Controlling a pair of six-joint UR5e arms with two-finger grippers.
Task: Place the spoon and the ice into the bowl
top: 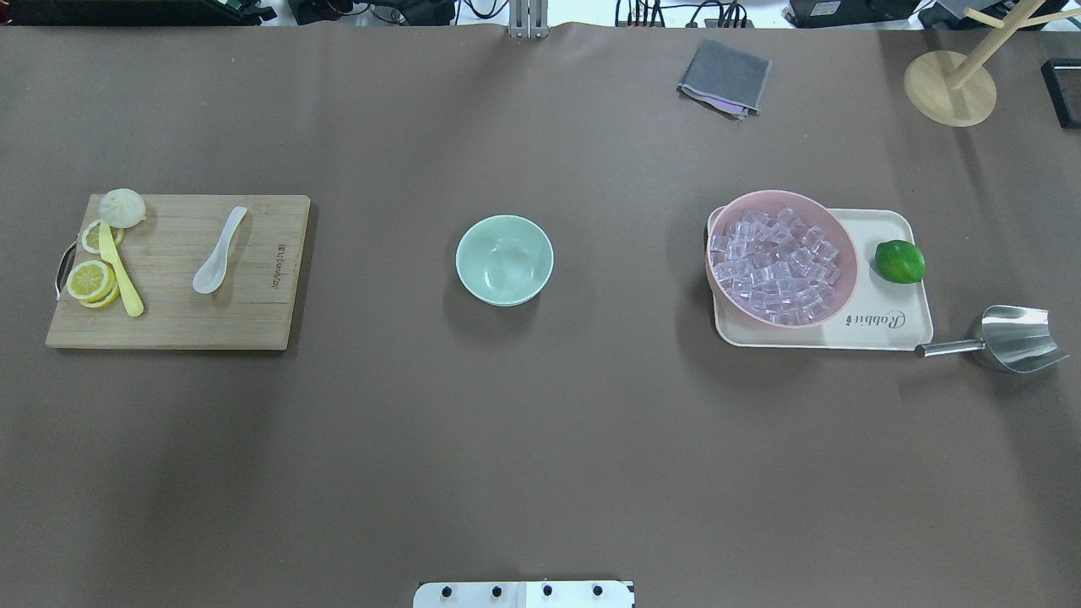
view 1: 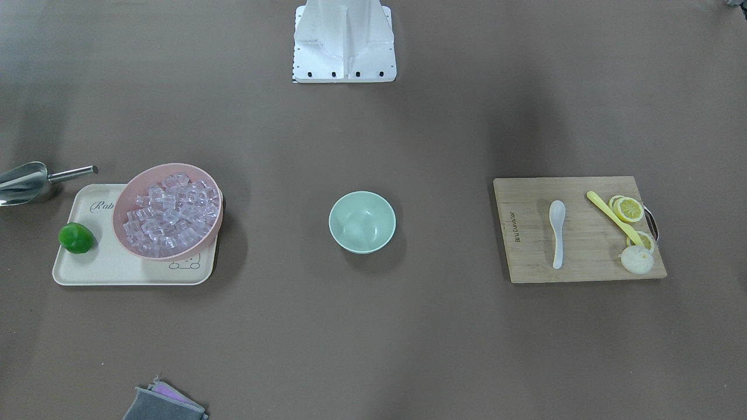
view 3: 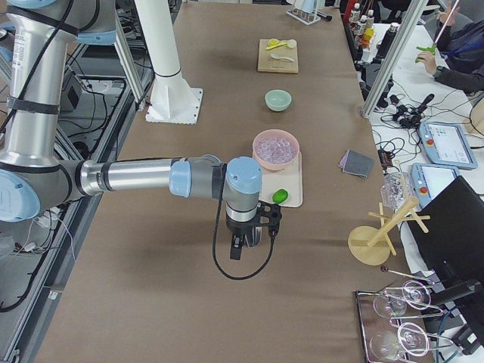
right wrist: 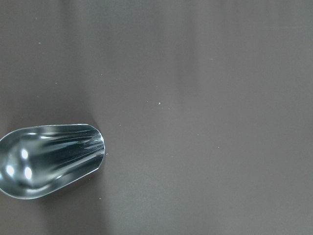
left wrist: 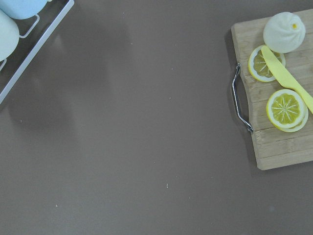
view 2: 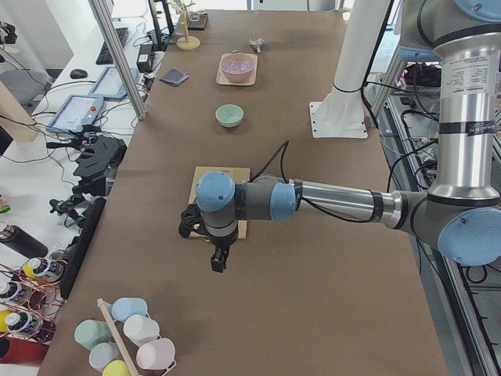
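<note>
The white spoon (view 1: 557,233) lies on a wooden cutting board (view 1: 583,259), also in the overhead view (top: 218,252). The mint-green bowl (view 1: 362,223) (top: 504,259) stands empty at the table's middle. Clear ice cubes (view 1: 172,213) (top: 777,266) fill a pink bowl (top: 836,308). My left gripper (view 2: 219,262) hangs over the table just beyond the board's outer end. My right gripper (view 3: 238,248) hangs near the steel scoop (right wrist: 49,159). Both show only in the side views, so I cannot tell whether they are open or shut.
The pink bowl and a lime (top: 899,261) sit on a cream tray (top: 895,228). The scoop (top: 1013,338) lies beside it. Lemon slices (top: 91,280), a yellow knife (top: 118,274) and a white bun (top: 122,207) share the board. A grey cloth (top: 725,76) and wooden stand (top: 950,89) are at the far edge.
</note>
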